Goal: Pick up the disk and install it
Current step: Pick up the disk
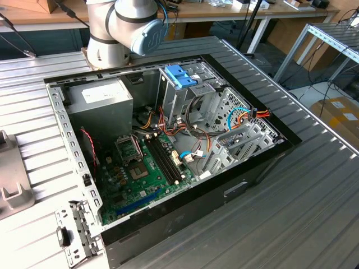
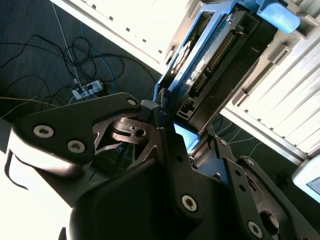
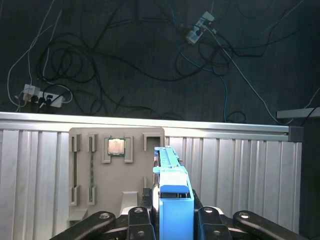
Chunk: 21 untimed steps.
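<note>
The arm (image 1: 123,25) gets chopped off by the exterior view's top edge, and the grey holder (image 1: 10,185) at its left edge is half out of frame. In the first wrist view the disk (image 3: 170,165) has its near end buried in the gripper (image 3: 172,207) clamped on it. In the second wrist view its far end runs off-frame.

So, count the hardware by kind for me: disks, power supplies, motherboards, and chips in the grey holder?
disk: 1
power supply: 1
motherboard: 1
chip: 1
total: 4
</note>
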{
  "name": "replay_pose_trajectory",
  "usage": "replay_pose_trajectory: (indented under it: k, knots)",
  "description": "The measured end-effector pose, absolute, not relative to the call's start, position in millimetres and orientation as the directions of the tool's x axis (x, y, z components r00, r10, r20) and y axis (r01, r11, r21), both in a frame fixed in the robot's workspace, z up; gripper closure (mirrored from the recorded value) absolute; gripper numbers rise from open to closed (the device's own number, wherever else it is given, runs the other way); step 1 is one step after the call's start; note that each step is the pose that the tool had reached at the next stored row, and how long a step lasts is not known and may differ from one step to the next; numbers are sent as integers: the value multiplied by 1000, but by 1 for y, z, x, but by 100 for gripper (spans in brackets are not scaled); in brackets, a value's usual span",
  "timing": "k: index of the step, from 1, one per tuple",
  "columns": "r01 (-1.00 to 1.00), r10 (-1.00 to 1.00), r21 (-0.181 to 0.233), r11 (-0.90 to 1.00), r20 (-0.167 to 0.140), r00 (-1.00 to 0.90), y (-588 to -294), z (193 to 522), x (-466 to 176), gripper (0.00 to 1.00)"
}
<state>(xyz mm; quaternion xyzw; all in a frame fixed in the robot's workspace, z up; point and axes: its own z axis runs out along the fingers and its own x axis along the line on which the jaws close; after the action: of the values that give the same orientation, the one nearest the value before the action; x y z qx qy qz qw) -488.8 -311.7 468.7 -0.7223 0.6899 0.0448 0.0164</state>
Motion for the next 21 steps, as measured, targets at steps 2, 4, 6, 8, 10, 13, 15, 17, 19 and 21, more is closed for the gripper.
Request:
replay_pose_trajectory:
  k: [2, 4, 6, 8, 10, 13, 15, 17, 19, 21]
  knots:
    - [-998, -995, 38, -48, -87, 44, -312, 470, -489, 63]
    - [-998, -995, 38, -48, -87, 44, -312, 471, -489, 63]
    - [-998, -995, 38, -48, -87, 44, -312, 472, -489, 63]
    - [-998, -995, 38, -48, -87, 44, -312, 472, -489, 63]
    - [-998, -995, 38, -48, -87, 44, -312, 473, -489, 63]
    - [-998, -995, 38, -48, -87, 44, -312, 474, -489, 63]
    - [-998, -995, 38, -48, -87, 44, -312, 475, -489, 63]
    - [-998, -995, 38, -48, -87, 44, -312, 475, -489, 63]
    - [-998, -995, 38, -48, -87, 44, -312, 476, -489, 63]
    - [-998, -995, 38, -48, -87, 44, -312, 476, -489, 63]
